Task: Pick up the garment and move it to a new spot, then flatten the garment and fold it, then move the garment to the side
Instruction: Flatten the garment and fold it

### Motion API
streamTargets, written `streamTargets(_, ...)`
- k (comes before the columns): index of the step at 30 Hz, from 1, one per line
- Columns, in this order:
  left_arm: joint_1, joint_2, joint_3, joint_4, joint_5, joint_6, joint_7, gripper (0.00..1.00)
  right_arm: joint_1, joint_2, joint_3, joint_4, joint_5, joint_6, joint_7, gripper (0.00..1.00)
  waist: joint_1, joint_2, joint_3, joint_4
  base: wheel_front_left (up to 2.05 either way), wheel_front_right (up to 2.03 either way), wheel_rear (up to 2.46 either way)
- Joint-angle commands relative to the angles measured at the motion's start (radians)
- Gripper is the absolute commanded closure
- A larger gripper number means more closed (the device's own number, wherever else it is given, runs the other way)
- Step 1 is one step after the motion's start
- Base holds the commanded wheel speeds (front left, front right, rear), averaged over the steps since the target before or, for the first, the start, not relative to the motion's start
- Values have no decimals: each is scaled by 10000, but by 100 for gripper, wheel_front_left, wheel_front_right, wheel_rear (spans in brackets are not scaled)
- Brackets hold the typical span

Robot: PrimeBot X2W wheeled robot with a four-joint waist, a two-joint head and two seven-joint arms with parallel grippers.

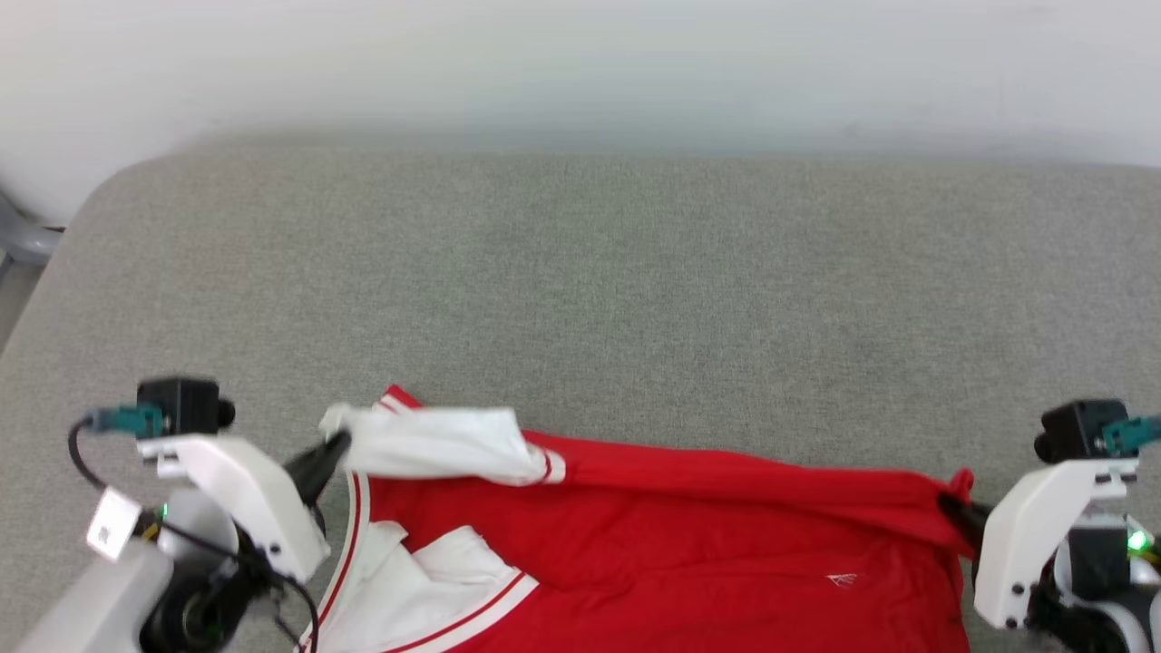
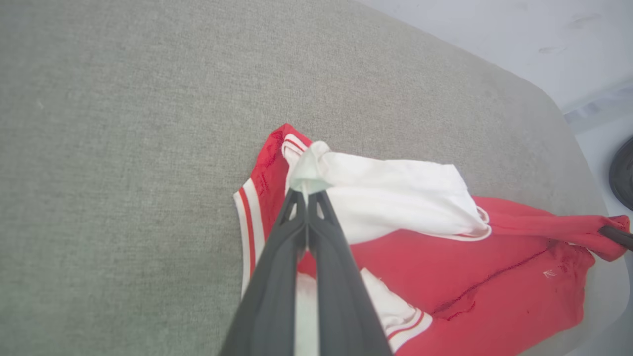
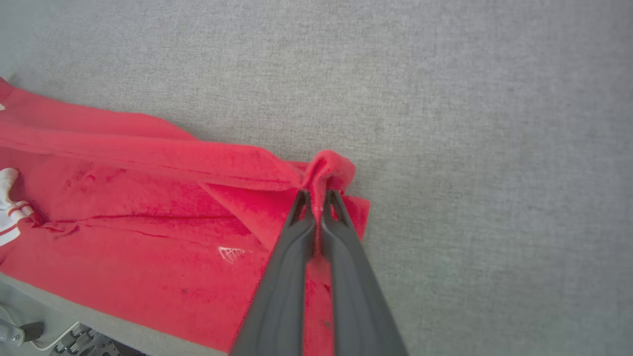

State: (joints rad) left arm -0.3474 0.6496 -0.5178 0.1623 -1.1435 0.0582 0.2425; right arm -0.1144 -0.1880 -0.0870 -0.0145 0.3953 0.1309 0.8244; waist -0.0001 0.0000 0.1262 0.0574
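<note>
Two grippers were clamped on the garment (image 1: pixel 689 544), one at each end of its far edge. The left gripper (image 2: pixel 307 192) had its dark fingers pressed together on the bunched tip of a white sleeve (image 2: pixel 395 198), and the sleeve draped away to that gripper's right across the red body. Just to the left of those fingers ran a red-and-white striped edge (image 2: pixel 247 222), lying flat on the grey fabric surface (image 1: pixel 580 272). The right gripper (image 3: pixel 319 194) was pinched shut on a puckered red corner, with red cloth spreading to its left and under its fingers, and a small white mark (image 3: pixel 231 254) sat on the cloth just left of them. Ahead of both grippers, and to the right of the right one, lay bare grey fabric. Between the two sets of fingertips the shirt's far edge ran as a long, soft ridge (the held corners were lifted clear of the surface). The rest of the shirt lay behind the fingertips, toward the robot, reaching the near edge of the surface.
</note>
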Motion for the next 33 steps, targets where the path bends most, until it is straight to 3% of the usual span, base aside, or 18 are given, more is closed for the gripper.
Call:
streamTargets(1, 579, 83, 56, -238, -107, 245, -119, 100, 392, 108, -85, 11, 68, -4, -205, 100, 1, 0, -221, 51, 0, 0, 0)
streamTargets(8, 2718, 55, 181, -982, -838, 913, -375, 100, 1484, 415, -142, 345, 202, -4, -1127, 100, 1, 0, -491, 40, 0, 0, 0)
streamTargets(12, 3328, -274, 49, -858, -1078, 963, -509, 100, 1850, 516, -174, 722, 175, -4, -1746, 97, 1, 0, -591, 47, 0, 0, 0)
streamTargets(14, 3471, -338, -44, -645, -934, 962, -664, 100, 2000, 555, -32, 940, 142, -4, -2103, 50, 1, 0, -627, 30, 0, 0, 0)
streamTargets(15, 3487, -449, -88, -548, -916, 953, -736, 89, 2037, 599, 26, 1017, 209, -4, -2347, 0, 1, 0, -636, 31, 0, 0, 0)
streamTargets(16, 3464, -572, -113, -487, -879, 911, -854, 67, 2064, 625, 84, 1114, 273, -4, -2588, 0, 1, 0, -653, 37, 0, 0, 0)
streamTargets(17, 3437, -644, -133, -381, -843, 853, -941, 5, 2091, 615, 147, 1157, 275, -4, -2881, 0, 1, 0, -673, 37, 0, 0, 0)
streamTargets(18, 3415, -690, -165, -272, -833, 799, -989, 0, 2115, 618, 166, 1202, 267, -4, -3207, 0, 1, 0, -702, 37, 0, 0, 0)
streamTargets(26, 3010, -1116, 101, -350, 53, 407, -2818, 0, 2258, 725, 369, 905, 283, -4, -4995, 0, 1, 0, -1122, 12, 0, 0, 0)
streamTargets(33, 2638, -1122, 240, -877, 1348, 779, -4344, 0, 2538, 427, -88, 146, 198, -4, -4520, 0, 1, 0, -1410, 11, 0, 0, 0)
